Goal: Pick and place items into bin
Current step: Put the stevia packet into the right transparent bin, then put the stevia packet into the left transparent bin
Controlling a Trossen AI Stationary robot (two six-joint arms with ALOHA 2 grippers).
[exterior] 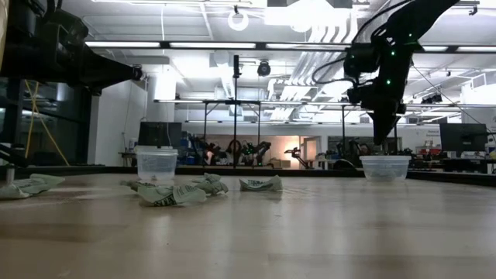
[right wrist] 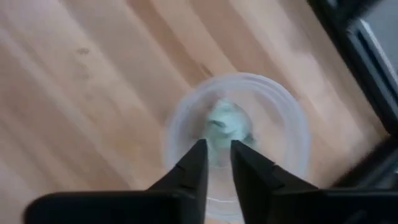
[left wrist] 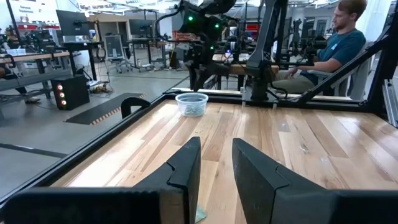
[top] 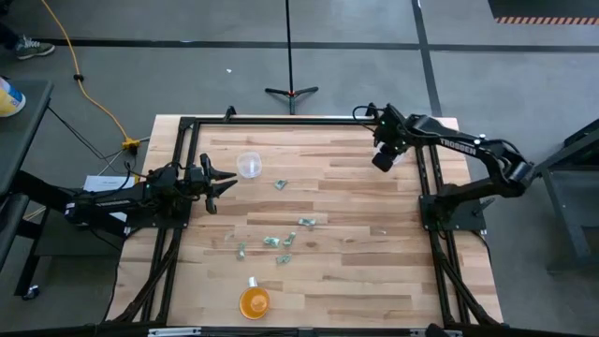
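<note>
Several tiny pale-green wrapped pieces (top: 271, 241) lie scattered on the middle of the wooden table; they also show in the low view (exterior: 170, 192). A clear cup (top: 249, 165) stands near my left gripper (top: 223, 183), which is open and empty, level above the table's left side. My right gripper (top: 384, 157) hangs at the far right, pointing down over a second clear cup (right wrist: 236, 143). That cup holds a pale-green piece (right wrist: 225, 124). The right fingers stand a little apart, with nothing between them. An orange round cup (top: 255, 301) stands near the front edge.
A black frame (top: 281, 120) runs along the table's far edge and sides. A person (left wrist: 339, 43) sits beyond the table's right side. Bare wood lies between the scattered pieces and the right cup (exterior: 385, 167).
</note>
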